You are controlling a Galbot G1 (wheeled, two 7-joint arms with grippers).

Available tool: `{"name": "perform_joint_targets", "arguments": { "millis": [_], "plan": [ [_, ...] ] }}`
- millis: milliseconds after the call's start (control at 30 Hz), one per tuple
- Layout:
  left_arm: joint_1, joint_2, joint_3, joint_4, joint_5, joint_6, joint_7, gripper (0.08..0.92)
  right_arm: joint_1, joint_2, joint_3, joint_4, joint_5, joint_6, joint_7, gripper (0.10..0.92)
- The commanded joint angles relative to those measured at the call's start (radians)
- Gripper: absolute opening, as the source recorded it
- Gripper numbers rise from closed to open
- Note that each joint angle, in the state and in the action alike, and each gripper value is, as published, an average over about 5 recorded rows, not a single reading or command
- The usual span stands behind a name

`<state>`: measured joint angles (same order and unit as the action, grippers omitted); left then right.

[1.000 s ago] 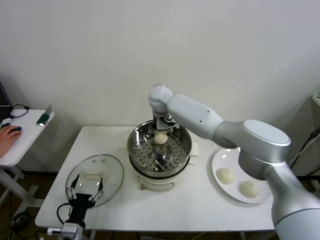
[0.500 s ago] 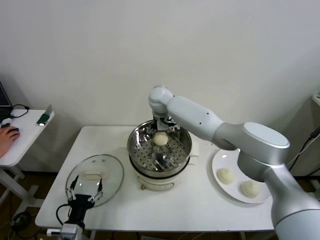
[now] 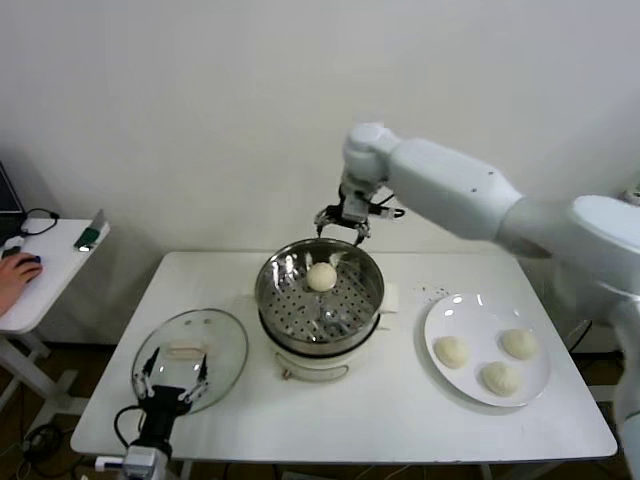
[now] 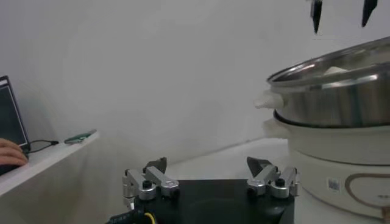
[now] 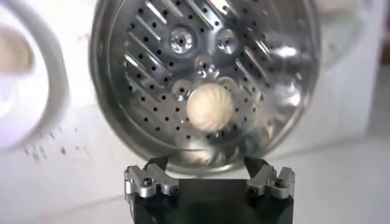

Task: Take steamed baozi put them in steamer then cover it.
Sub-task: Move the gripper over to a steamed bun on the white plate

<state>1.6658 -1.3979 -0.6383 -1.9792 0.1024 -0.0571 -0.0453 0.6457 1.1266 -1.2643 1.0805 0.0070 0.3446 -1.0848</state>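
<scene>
My right gripper (image 3: pixel 343 220) hangs above the far rim of the steamer (image 3: pixel 290 300), fingers spread apart and holding nothing. From its wrist camera I look straight down past the two fingertips (image 5: pixel 146 182) into the perforated steel basket (image 5: pixel 122 73), where one bun (image 5: pixel 209 108) sits on the holes. In the head view that bun (image 3: pixel 321 277) lies toward the back of the basket, a little under and in front of the gripper, not touching it.

Three more buns rest on the white plate (image 3: pixel 450 315) at my right side of the table (image 3: pixel 400 420): one near the plate's left part (image 3: pixel 450 351), one toward its right (image 3: pixel 519 343), one at the front (image 3: pixel 499 377). They lie near each other but apart.

My left gripper (image 3: pixel 171 384) is parked low at the front left edge of the table, fingers wide apart and empty, just at the near edge of the glass lid (image 3: pixel 215 335), which lies flat on the table beside the steamer. Its wrist camera shows the open fingers (image 4: pixel 149 181) and the steamer's cream base (image 4: pixel 329 158) close by.
</scene>
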Motion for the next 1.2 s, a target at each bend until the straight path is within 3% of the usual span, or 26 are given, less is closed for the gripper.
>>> {"name": "perform_joint_targets", "arguments": {
  "millis": [33, 233, 500, 867, 1200],
  "plan": [
    [0.002, -0.001, 0.003, -0.006, 0.005, 0.0, 0.0, 0.823, 0.191, -0.264, -0.284, 0.195, 0.464, -0.5, 0.072, 0.823],
    [0.006, 0.001, 0.007, -0.003, 0.002, -0.002, -0.001, 0.823, 0.166, -0.439, -0.377, 0.289, 0.604, -0.693, 0.081, 0.823],
    [0.001, 0.003, 0.012, 0.003, 0.002, 0.0, -0.002, 0.823, -0.015, -0.528, -0.323, 0.282, 0.498, -0.711, 0.06, 0.823],
    [0.002, 0.003, -0.004, 0.024, -0.001, -0.004, -0.007, 0.823, -0.398, -0.47, -0.054, 0.155, 0.288, -0.676, 0.048, 0.823],
    [0.008, 0.0, -0.003, 0.028, 0.003, -0.007, -0.01, 0.823, -0.473, -0.389, 0.024, 0.066, 0.234, -0.654, 0.056, 0.823]
  ]
}}
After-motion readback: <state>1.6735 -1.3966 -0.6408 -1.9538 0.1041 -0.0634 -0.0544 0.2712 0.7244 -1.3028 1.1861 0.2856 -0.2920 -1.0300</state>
